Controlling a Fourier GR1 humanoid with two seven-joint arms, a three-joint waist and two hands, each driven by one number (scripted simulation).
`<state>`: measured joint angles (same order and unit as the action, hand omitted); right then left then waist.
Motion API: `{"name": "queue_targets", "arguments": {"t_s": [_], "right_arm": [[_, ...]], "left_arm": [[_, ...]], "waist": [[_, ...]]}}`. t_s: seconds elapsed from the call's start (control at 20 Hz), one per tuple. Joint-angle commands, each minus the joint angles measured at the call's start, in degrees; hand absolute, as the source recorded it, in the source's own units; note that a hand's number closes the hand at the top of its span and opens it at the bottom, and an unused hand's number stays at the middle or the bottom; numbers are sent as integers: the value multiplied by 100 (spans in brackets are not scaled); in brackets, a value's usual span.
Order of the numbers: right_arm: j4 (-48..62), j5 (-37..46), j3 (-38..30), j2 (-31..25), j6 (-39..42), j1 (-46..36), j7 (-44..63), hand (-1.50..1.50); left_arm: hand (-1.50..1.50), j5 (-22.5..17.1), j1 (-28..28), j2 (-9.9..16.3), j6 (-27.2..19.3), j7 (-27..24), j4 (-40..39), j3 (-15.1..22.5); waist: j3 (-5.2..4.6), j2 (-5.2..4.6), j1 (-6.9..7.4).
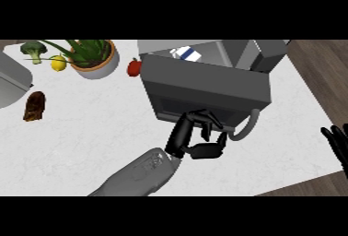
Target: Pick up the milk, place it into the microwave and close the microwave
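Grey forearm of the left arm rises from the lower edge of the head view and ends in the left hand, whose fingers are curled against the outer face of the microwave door; whether they hook anything or hold nothing is hard to tell. The door appears partly swung, its curved handle showing just right of the hand. The milk, a white and blue carton, already sits inside the microwave, toward the front of the cavity, so by my reading the closing step is what remains. To do it well, the hand should press flat against the door panel near its free edge and follow the hinge arc, not push straight ahead, so the microwave does not slide on the desk. Contact should stay clear of the handle so fingers do not get caught. The right hand rests at the right edge, fingers straight and open, partly cut off. Hidden points: the door hinge and latch are out of sight, the carton is partly screened by the door, and the thumb's contact with the door is hard to make out. A potted plant and a tomato stand to the left.
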<state>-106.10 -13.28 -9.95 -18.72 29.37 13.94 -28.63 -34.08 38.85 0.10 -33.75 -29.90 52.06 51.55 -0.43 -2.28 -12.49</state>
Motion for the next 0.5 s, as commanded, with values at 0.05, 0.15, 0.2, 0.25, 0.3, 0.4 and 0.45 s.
{"name": "queue_targets", "arguments": {"t_s": [0.05, 0.15, 0.2, 0.25, 0.3, 0.4, 0.45], "right_arm": [[-90, -218, -106, -97, 26, -139, 152, -150], [-181, -34, -241, -355, 46, -287, 131, -150], [-276, -5, -356, -380, -88, -343, 180, -150], [-396, 356, -737, -633, -350, -560, 77, -150], [-456, 656, -864, -871, -336, -608, -46, 150], [-528, 743, -970, -908, -519, -764, 5, 150], [-511, 775, -970, -945, -535, -838, 31, 150]], "left_arm": [[-150, -510, 493, -10, -501, 118, -99, -114], [-150, -628, 633, -10, -653, 247, -256, -100], [-150, -732, 722, -10, -655, 268, -303, -177], [-150, -758, 717, -10, -702, 245, -336, -200], [-150, -813, 801, -10, -796, 335, -382, -251], [-150, -1032, 823, -10, -859, 227, -409, -408], [-150, -1167, 817, -10, -852, 179, -348, -430]], "waist": [[10, -34, -204], [13, -56, -292], [4, -57, -326], [-6, -43, -349], [1, -41, -423], [-15, -106, -420], [-15, -133, -387]]}}
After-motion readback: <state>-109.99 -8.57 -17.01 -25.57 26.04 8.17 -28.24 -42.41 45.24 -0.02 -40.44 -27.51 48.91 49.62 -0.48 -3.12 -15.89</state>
